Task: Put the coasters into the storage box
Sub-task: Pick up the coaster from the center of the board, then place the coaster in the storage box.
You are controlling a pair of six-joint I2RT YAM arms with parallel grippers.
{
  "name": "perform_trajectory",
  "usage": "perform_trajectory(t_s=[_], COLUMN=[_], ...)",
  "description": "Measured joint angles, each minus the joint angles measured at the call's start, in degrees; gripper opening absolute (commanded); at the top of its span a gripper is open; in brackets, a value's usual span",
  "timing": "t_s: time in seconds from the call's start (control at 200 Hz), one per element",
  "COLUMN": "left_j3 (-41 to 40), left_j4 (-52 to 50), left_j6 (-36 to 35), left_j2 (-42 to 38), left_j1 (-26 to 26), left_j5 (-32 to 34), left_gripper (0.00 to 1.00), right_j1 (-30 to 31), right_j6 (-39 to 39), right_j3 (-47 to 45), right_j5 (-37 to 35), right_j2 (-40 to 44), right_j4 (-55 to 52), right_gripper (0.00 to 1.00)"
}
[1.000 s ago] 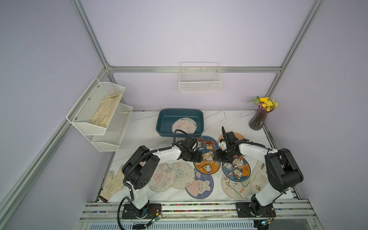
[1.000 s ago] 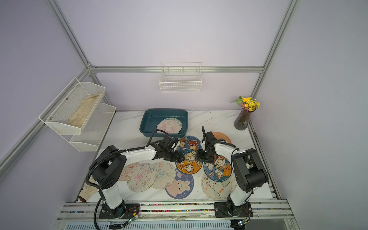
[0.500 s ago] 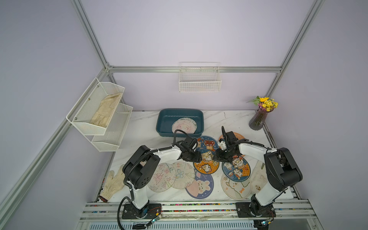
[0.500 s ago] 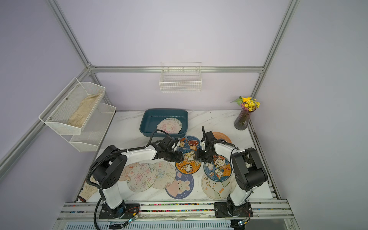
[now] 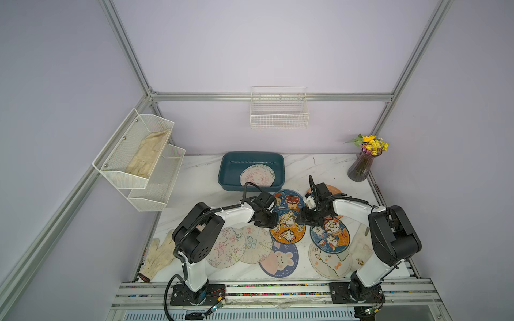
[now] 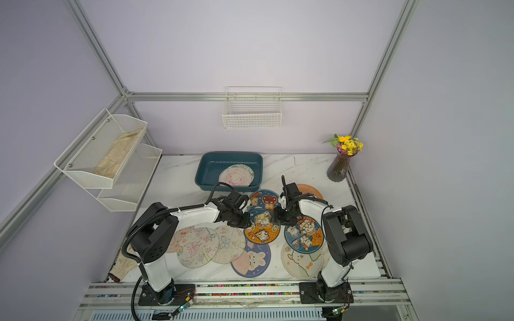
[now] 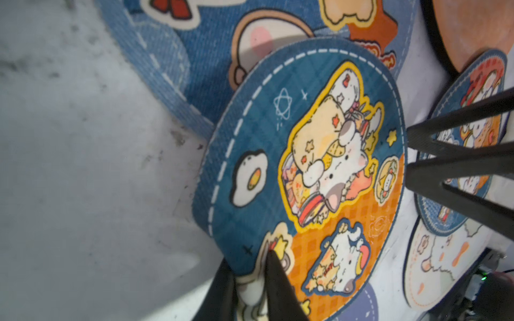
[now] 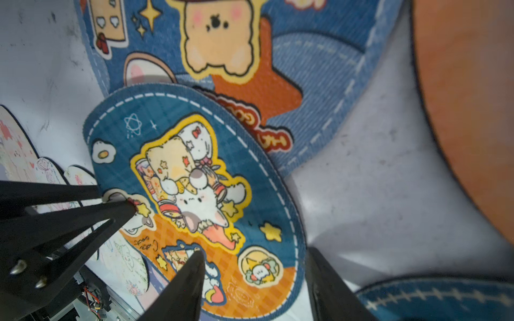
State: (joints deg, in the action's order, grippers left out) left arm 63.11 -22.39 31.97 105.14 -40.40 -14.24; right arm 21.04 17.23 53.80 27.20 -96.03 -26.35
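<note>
Coasters lie scattered over the near part of the marble table (image 5: 303, 166). I read the places from the blue-and-orange coaster (image 5: 288, 226) in the middle, with 12 o'clock toward the back wall. The left gripper (image 5: 270, 223) has this coaster at its 9 o'clock edge. In the left wrist view its two black fingers (image 7: 278, 286) are closed together with the rim between them, so it is a pinch. The coaster looks lifted a little, because it throws a shadow on the bear coaster (image 5: 289, 198), which lies at 12 o'clock and is partly covered by it. The right gripper (image 5: 302, 219) is at the 3 o'clock edge. Its fingers (image 8: 183, 286) stand apart, one over the printed face and one outside the rim, and they squeeze nothing. The storage box (image 5: 224, 173) stands at 11 o'clock, near the back wall, with one pale pink-ringed coaster (image 5: 257, 176) inside, toward its right side. The plain orange coaster (image 5: 336, 191) is at 2 o'clock, partly hidden by the right arm. Another blue coaster (image 5: 329, 236) is at 3 o'clock, a cream lamb coaster (image 5: 329, 261) at 5 and a bunny coaster (image 5: 279, 259) at 6. A pale butterfly coaster (image 5: 254, 246) at 8 o'clock overlaps with a flower coaster (image 5: 225, 247) beyond it.
</note>
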Motion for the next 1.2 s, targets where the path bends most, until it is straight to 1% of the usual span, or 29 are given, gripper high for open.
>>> perform_trajectory(t_s=[0.08, 0.24, 0.415, 0.67, 0.825, 0.95, 1.105, 1.195], left_j3=[0.59, 1.75, 4.74, 13.4, 19.32, 24.46, 32.09, 34.99], left_j4=[-0.92, -3.04, -6.34, -9.38, -10.56, -11.37, -11.47, -11.08], left_j6=[-0.11, -0.07, -0.09, -0.15, -0.37, -1.4, -2.97, -4.11], left_j2=[0.0, -0.9, -3.98, -7.67, -8.22, -8.17, -6.29, -4.26], left_j1=[-0.22, -0.24, -0.26, -0.24, 0.39, 2.62, 8.11, 11.39], left_j5=[-0.07, -0.07, -0.07, 0.7, 1.29, 0.92, -1.42, -2.32], left_gripper=[0.0, 0.0, 0.0, 0.0, 0.0, 0.0, 0.0, 0.0], right_j1=[0.0, -0.26, -0.7, -1.4, -1.44, -1.46, -1.49, -1.49], right_j6=[0.04, 0.09, 0.24, 0.48, 1.25, 1.9, 2.67, 3.39], right_j3=[0.11, 0.59, 2.14, 3.54, 4.15, 4.55, 4.81, 5.18], right_j5=[0.24, 1.14, 2.51, 4.76, 5.35, 5.29, 4.55, 3.52], right_j2=[0.02, 0.13, 1.53, 4.04, 5.01, 5.53, 6.1, 7.08], right_j4=[-0.02, -0.11, -0.24, -0.31, -0.35, -0.35, -1.03, -1.92], right_gripper=[0.63, 0.65, 0.66, 0.67, 0.67, 0.67, 0.67, 0.68])
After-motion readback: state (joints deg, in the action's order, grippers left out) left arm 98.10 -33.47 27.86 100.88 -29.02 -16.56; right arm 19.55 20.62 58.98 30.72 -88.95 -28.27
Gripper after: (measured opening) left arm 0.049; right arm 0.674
